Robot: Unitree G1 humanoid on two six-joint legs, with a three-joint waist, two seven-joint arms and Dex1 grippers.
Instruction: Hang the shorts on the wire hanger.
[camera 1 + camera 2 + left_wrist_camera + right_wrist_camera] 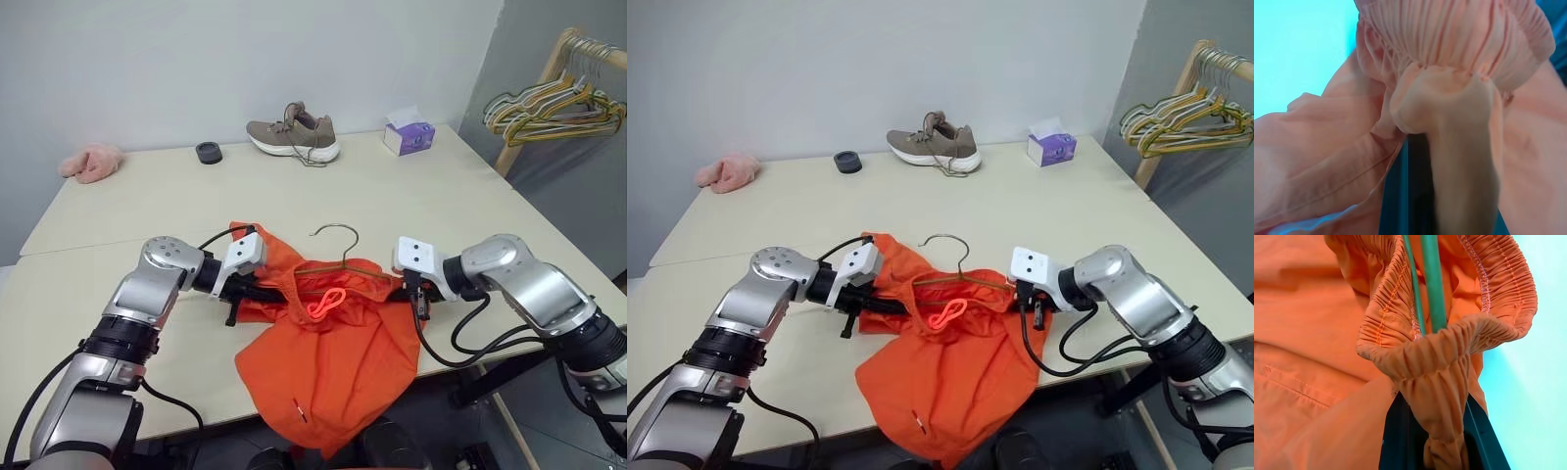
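The shorts (328, 362) drape off the table's (147, 206) near edge, waistband stretched so the wire hanger (338, 262) sits inside. Left gripper (245, 290) and right gripper (404, 291) each pinch a waistband end, keeping it taut.

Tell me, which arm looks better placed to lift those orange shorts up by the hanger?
Probably the right. Its gripper pinches the waistband of the shorts with the wire hanger running right through that fold. The left gripper grips bunched waistband only, with no wire visible at its fingers.
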